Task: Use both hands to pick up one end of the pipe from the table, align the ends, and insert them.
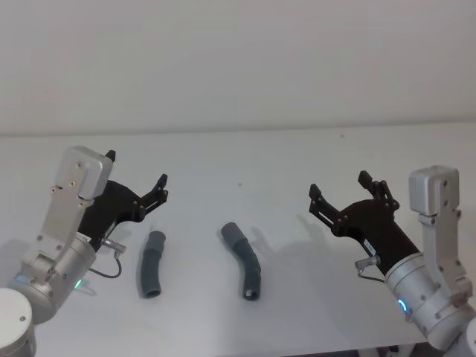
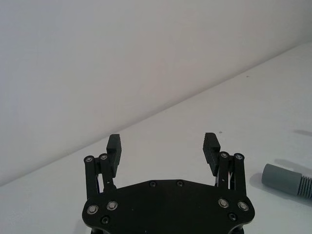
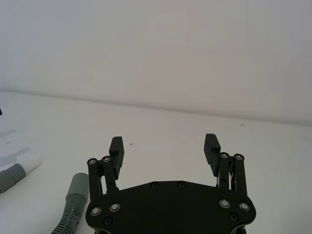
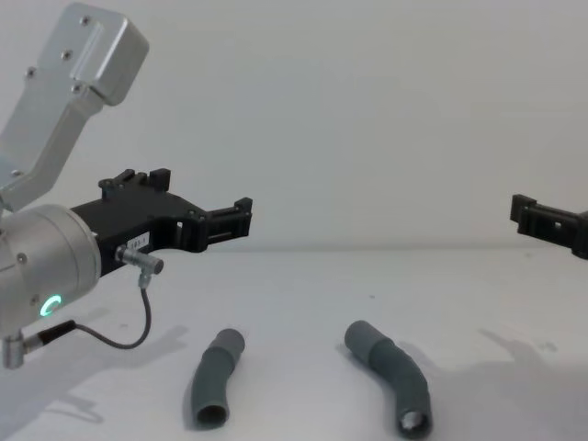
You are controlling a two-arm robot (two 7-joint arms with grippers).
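Note:
Two dark grey ribbed pipe pieces lie on the white table (image 1: 245, 160). In the head view the left piece (image 1: 152, 264) lies below and in front of my left gripper (image 1: 137, 168), which hovers open and empty. The bent right piece (image 1: 243, 260) lies between the two arms. My right gripper (image 1: 339, 184) hangs open and empty to its right. The chest view has the left piece (image 4: 217, 377), the right piece (image 4: 390, 375) and the left gripper (image 4: 202, 193) above the table. In the right wrist view one piece (image 3: 73, 202) lies near the open fingers (image 3: 116, 146), and a farther cuff carries a white tip (image 3: 31, 163).
A plain white wall stands behind the table's far edge (image 1: 238, 130). The table's front edge (image 1: 297, 349) runs just in front of the pipe pieces. A grey cable (image 4: 129, 335) loops under my left wrist.

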